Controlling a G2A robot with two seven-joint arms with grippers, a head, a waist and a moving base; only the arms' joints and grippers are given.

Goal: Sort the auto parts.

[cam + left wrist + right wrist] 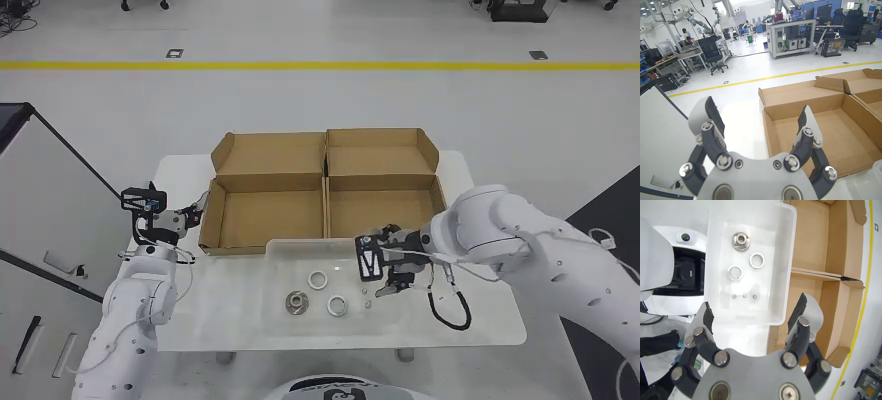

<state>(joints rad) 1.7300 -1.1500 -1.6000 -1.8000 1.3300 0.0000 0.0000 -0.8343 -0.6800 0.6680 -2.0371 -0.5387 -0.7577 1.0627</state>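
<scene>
The right gripper (755, 303), jaws apart, has three small bolts (744, 295) just ahead of its fingertips, rings (757, 260) beyond; the left gripper (757, 108), likewise apart, is much farther.

I have a white table (490, 325) on a pale floor. Beyond its far edge a yellow line (320, 65) runs straight across the floor. Just past the line I see one small dark floor plate (175, 52) and a second floor plate (538, 55), well apart. Off the table's left edge stands a white panel (45, 190) with a black rim. Farther back in the room I see a black office chair (713, 53), a metal-framed equipment rack (791, 37) and a green bin (750, 39).
</scene>
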